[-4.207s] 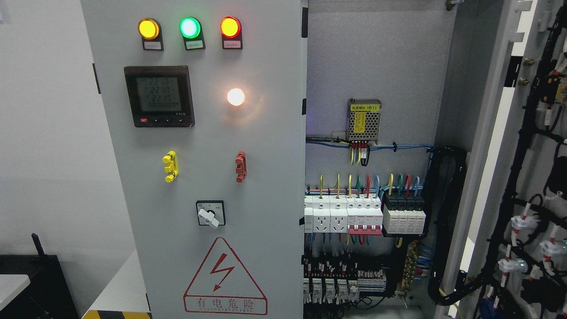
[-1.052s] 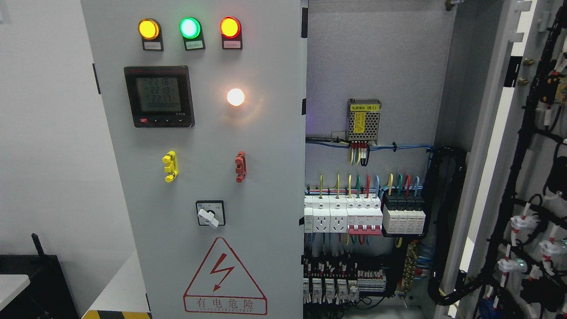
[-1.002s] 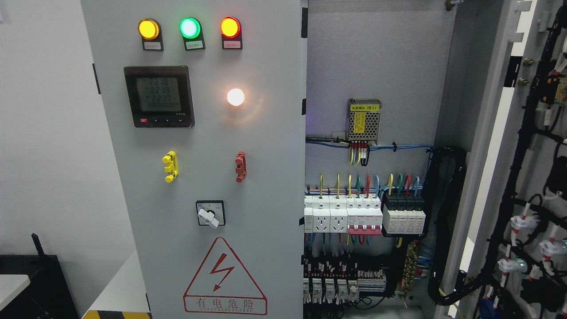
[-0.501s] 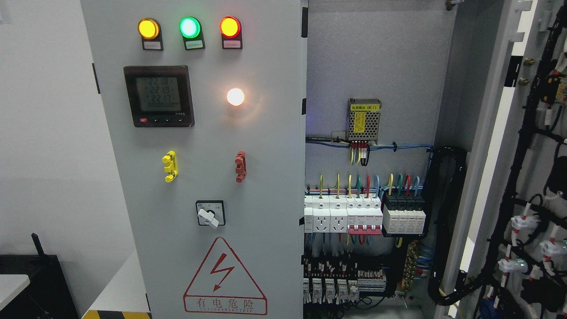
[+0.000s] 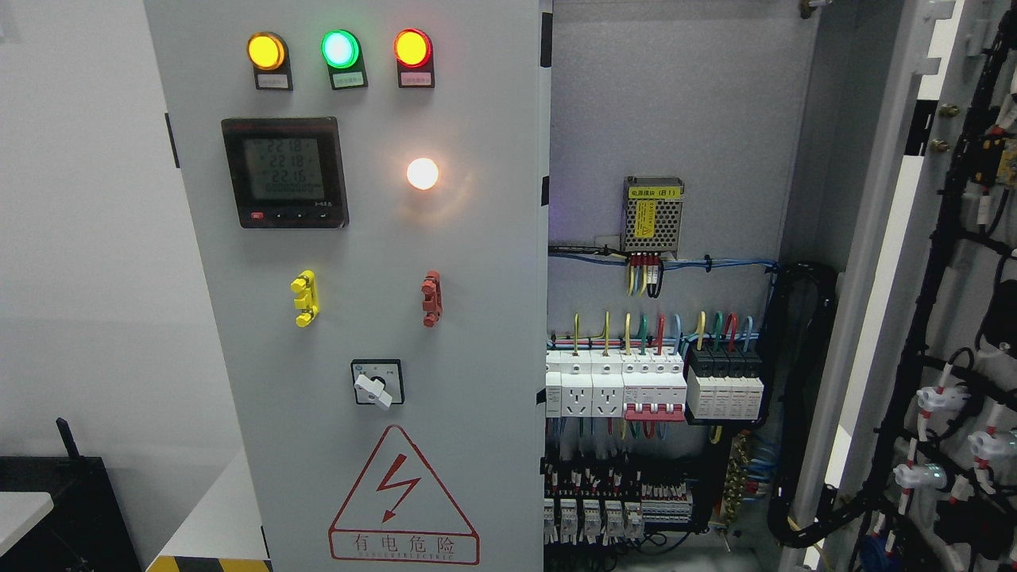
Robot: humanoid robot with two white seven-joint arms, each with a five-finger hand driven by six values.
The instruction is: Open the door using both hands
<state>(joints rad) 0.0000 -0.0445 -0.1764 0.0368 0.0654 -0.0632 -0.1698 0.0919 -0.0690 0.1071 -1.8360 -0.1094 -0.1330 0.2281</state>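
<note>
Nothing in view has moved since the earlier frames except the meter digits; cabinet, doors and view are the same. Neither robot hand is in view, so can't tell finger state or which arm is nearer.

Left door [image 5: 357, 318] is closed, flat to camera, long axis vertical; its free edge [image 5: 543, 318] runs down the middle of the pic, next to the open bay. No clear handle visible on it. Right door [image 5: 937, 238] is already swung out at far right, inner face w/ black wiring harness showing. Judging from this, right side is done and left door is what remains; a pull would prob. start at that center edge, swinging leftward.

Open bay [image 5: 675, 119] holds, top down: small mesh power supply [image 5: 653, 213], a row of breakers and sockets [image 5: 651, 389], terminal blocks [image 5: 612, 496] at bottom.

On left door: meter [image 5: 284, 172], three lamps [image 5: 339, 49], white lit lamp [image 5: 423, 173], rotary switch [image 5: 377, 383], warning triangle [image 5: 403, 496].
</note>
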